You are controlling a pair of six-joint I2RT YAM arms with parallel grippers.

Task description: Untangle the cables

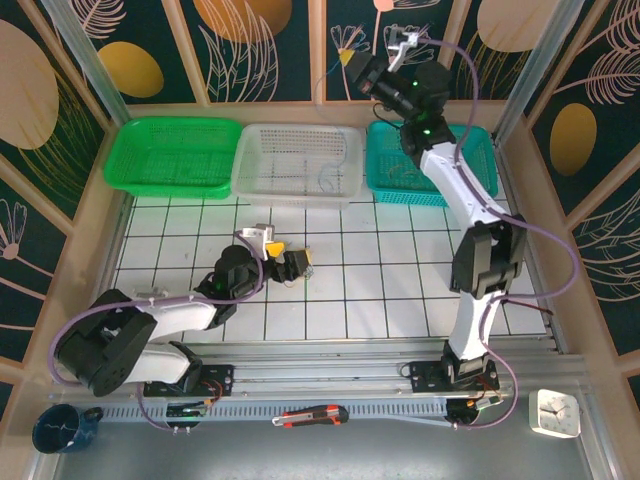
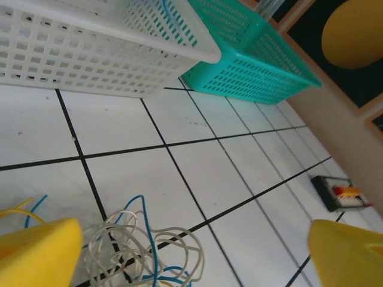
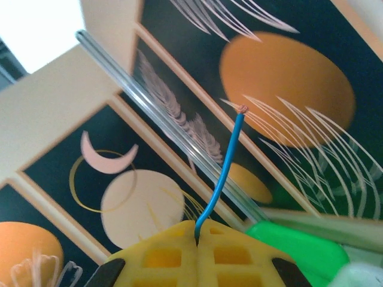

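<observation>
A white tiled table (image 1: 400, 270) ringed by dark, leaf-patterned panels (image 1: 600, 60) sets the scene, and the job looks partly done. The right gripper (image 3: 197, 236), lifted high by the white basket (image 1: 390, 190), is clamped on a single blue cable (image 3: 224, 173). It rises from between the yellow pads, free of the rest. Low over the tiles, the left gripper (image 1: 293, 263) spreads its jaws wide and holds nothing. A knot of white and blue cables (image 2: 140, 251) lies between its fingers, with a yellow strand (image 2: 15, 210) beside the left one. That knot appears to be the work left.
</observation>
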